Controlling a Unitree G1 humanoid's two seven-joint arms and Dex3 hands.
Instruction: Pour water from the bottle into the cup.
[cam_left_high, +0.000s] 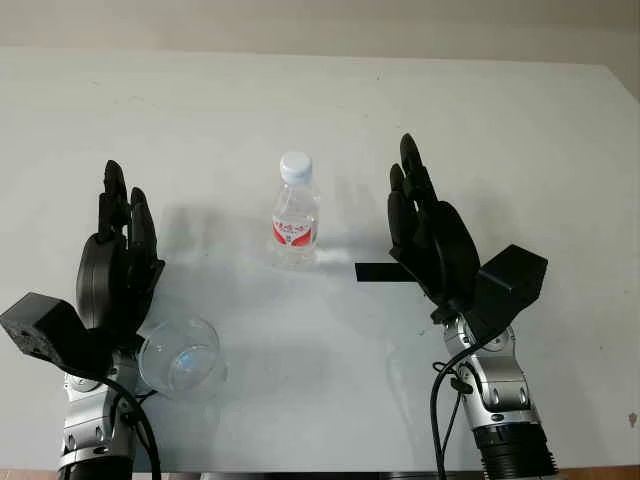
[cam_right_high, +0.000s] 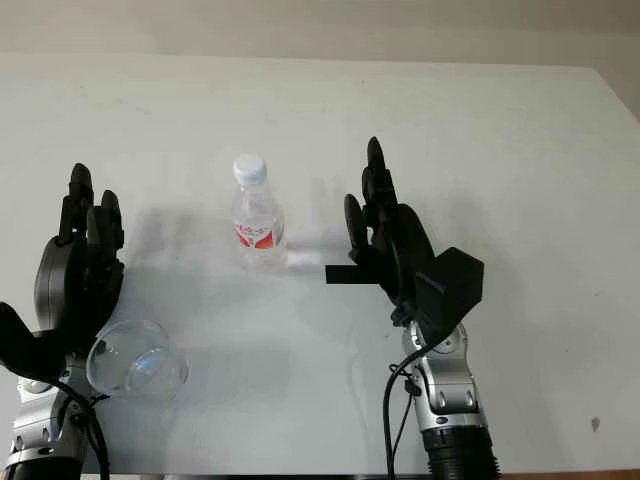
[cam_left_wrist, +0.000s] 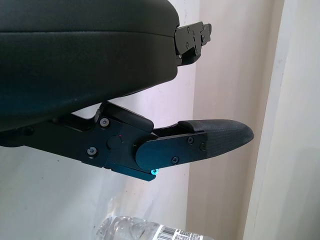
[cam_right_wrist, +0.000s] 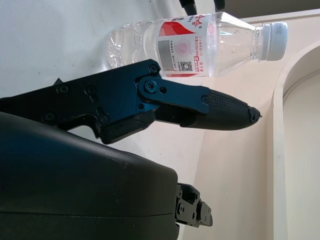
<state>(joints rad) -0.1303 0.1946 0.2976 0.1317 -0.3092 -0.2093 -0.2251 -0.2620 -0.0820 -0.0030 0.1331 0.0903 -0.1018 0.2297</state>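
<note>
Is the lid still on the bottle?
Yes, on. The bottle stands upright on the table with its white cap on top, between the open left hand and open right hand.

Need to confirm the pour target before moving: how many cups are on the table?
1: a clear plastic cup at the near left of the white table, beside the open left hand. Nothing seems to hide another.

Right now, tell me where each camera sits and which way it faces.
Left eye: on the head, looking down at the table, bottle, cup; left hand and right hand open.
Right eye: same scene, slightly offset.
Left wrist: at the left hand, facing the bottle's base.
Right wrist: at the right hand, facing the bottle.
All share the bottle.
</note>
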